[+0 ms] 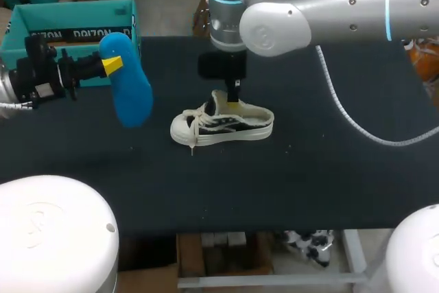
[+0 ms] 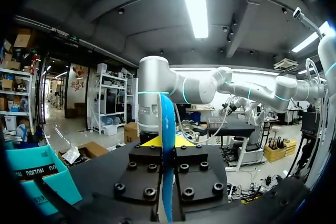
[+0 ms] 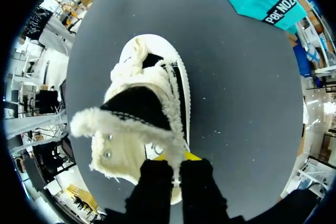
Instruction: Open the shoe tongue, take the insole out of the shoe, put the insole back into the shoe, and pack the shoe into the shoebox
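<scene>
Left gripper (image 1: 110,65) is clamped on the blue insole (image 1: 130,90). We hold it up off the table (image 1: 309,183) at centre-left of the frame, prob. to stay clear of the shoe until it goes back in. Right gripper (image 1: 234,99), mid-frame, pinches the collar rim of the shoe (image 1: 219,127), we reckon to adjust how it sits on the table. Shoe stands on its sole, toe to frame left: white w/ black panels, fuzzy trim, laces loose. Teal shoebox (image 1: 75,6) sits upper left.

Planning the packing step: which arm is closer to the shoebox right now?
Left. The left arm is right by the teal shoebox, jaws holding the blue insole; the right arm is at the sneaker mid-table.
</scene>
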`<state>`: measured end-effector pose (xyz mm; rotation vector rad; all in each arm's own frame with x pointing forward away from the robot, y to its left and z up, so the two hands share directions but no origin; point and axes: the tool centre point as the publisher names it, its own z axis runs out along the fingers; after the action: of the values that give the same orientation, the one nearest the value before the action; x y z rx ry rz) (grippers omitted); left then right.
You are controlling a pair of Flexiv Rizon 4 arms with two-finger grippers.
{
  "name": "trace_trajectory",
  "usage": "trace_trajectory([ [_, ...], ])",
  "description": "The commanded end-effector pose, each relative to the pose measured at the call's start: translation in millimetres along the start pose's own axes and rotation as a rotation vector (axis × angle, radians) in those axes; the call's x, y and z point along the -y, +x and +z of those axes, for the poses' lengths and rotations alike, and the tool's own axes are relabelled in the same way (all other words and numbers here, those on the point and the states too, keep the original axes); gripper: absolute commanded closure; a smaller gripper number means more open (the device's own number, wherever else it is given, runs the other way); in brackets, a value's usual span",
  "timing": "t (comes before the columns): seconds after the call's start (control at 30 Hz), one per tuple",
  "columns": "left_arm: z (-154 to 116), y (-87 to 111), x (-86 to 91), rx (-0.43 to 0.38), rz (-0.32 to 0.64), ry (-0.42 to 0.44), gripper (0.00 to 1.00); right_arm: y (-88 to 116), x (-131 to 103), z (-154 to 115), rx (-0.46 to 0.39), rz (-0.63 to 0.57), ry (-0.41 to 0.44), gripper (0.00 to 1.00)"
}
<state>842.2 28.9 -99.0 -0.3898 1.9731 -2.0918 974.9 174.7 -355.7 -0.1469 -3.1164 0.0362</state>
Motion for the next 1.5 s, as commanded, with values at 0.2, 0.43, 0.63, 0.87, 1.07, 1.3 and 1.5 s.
trace_trajectory([
  [0.2,30,-20.4,-2.5,-0.173,0.011,0.016,1.0,17,7,-17,0.011,0.204,-0.035,1.0],
  [0.43,71,-27.1,1.7,-0.342,0.044,0.019,1.0,37,16,-29,0.008,0.428,-0.119,1.0],
  [0.63,102,-28.0,8.2,-0.487,0.091,0.038,1.0,58,20,-39,-0.001,0.626,-0.181,1.0],
  [0.87,131,-35.0,6.6,-0.619,0.124,0.068,1.0,83,21,-44,0.028,0.862,-0.279,1.0],
  [1.07,146,-47.3,4.1,-0.688,0.118,0.095,1.0,95,21,-34,0.054,0.985,-0.354,1.0],
  [1.3,152,-56.1,2.6,-0.716,0.117,0.1,1.0,96,29,-20,0.069,1.055,-0.417,1.0],
  [1.5,147,-59.3,0.0,-0.721,0.119,0.098,1.0,85,34,-12,0.052,1.071,-0.428,1.0],
])
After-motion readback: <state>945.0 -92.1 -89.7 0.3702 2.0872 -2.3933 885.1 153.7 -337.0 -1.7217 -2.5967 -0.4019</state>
